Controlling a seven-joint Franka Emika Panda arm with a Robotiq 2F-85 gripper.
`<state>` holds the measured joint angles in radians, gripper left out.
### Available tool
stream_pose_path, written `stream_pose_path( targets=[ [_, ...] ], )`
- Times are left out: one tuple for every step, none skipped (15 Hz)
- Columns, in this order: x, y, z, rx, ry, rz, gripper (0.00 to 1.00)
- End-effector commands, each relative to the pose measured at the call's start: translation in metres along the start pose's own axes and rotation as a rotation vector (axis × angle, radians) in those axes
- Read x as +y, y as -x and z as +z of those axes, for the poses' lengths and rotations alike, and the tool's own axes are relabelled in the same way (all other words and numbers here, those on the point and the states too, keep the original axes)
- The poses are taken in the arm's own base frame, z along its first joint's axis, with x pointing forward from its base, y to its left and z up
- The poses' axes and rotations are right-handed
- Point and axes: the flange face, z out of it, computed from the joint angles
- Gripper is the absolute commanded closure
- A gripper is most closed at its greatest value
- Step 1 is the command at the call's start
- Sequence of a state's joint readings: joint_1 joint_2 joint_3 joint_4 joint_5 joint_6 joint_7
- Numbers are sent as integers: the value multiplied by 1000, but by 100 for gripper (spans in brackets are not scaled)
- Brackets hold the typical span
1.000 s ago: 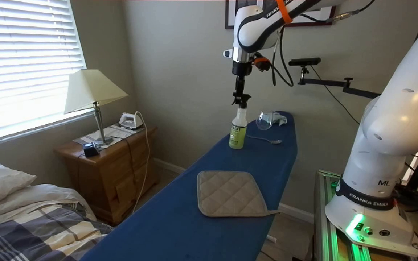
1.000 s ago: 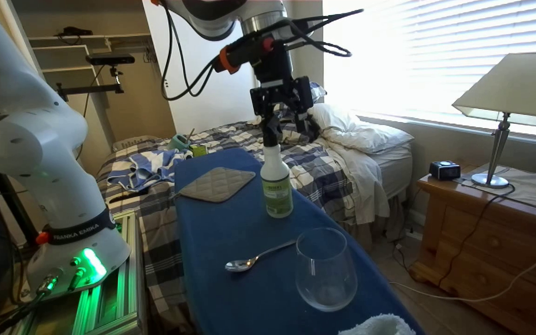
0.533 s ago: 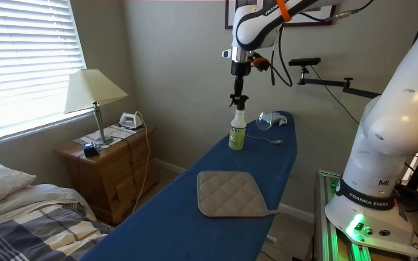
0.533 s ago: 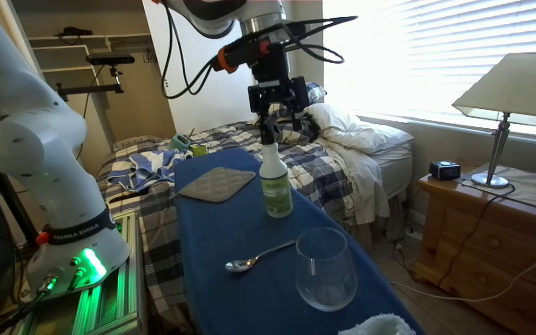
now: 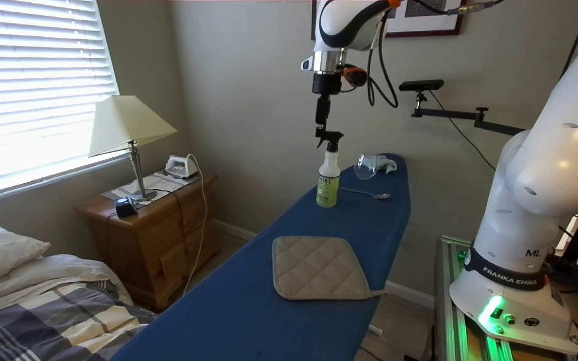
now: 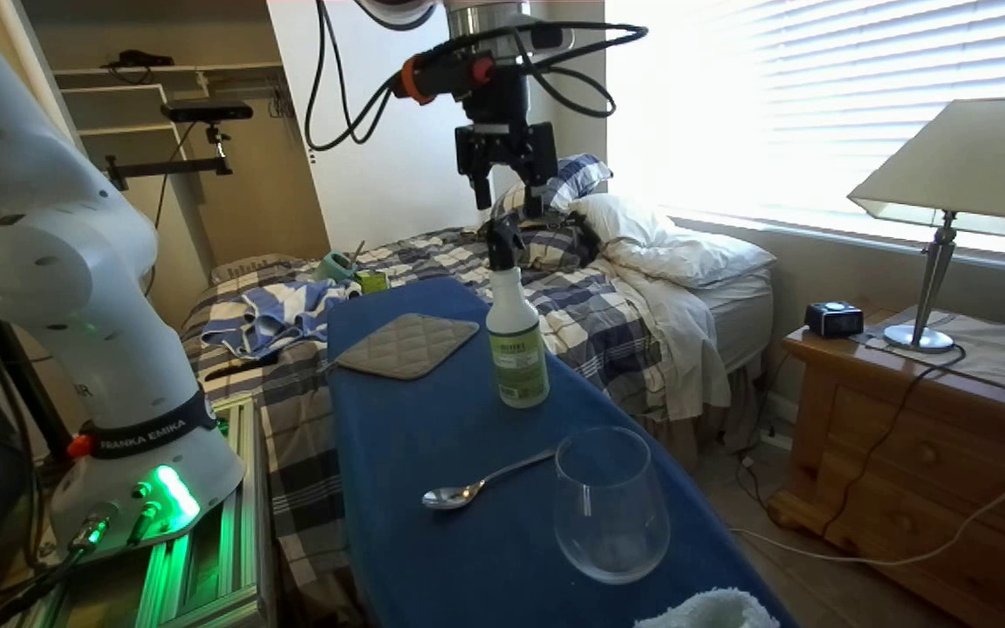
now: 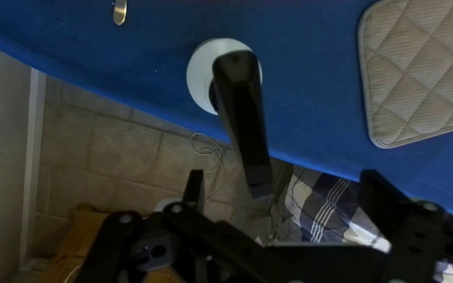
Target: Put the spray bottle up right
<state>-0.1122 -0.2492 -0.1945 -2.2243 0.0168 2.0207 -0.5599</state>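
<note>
one blue bench [image 5: 234, 311] carries a quilted pot holder [image 5: 316, 268], the spray bottle [image 6: 518, 344] standing upright, a stemless glass [image 6: 611, 515] and, near it, a spoon [image 6: 452, 498]. the tool [image 6: 509, 209] gapes wide and empty over the bottle's black sprayer head [image 6: 502, 248]; contact cannot be told. the white arm [image 5: 545, 185] reaches over the bench, wrist [image 5: 329, 61] pointing down.

Above my curved black FRANKA EMIKA band [image 5: 509, 274], my glossy white rounded arm [image 5: 550, 173] reads ML; below the band glows a green strip [image 5: 490, 309]; round grey screws [image 7: 125, 219] stud my black gripper [image 6: 509, 202].
</note>
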Motion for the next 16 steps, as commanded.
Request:
stream_pose_path(
  targets=[
    [-11, -15, -29, 52, 8, -23, 0],
    [-13, -20, -36, 63, 26, -31, 0],
    [-15, -23, -44, 83, 39, -37, 0],
    [-18, -27, -50, 95, 43, -40, 0],
    [-19, -29, -57, 109, 51, -28, 0],
    [-19, -31, -65, 128, 56, -18, 0],
    [-20, -34, -70, 136, 58, -8, 0],
    [-19, -36, -76, 151, 59, 9, 0],
    [-19, -35, -80, 131, 49, 29, 0],
    [-20, -31, -83, 66, 29, 65, 0],
    [-15, -22, -85, -16, 45, 82, 0],
    [-18, -29, -74, 58, 44, 36, 0],
    [-18, -25, -77, 24, 36, 51, 0],
    [-18, -24, -80, 10, 32, 59, 0],
    [-17, -23, -81, 5, 30, 64, 0],
    [-17, -23, -82, 4, 30, 66, 0]
  ],
)
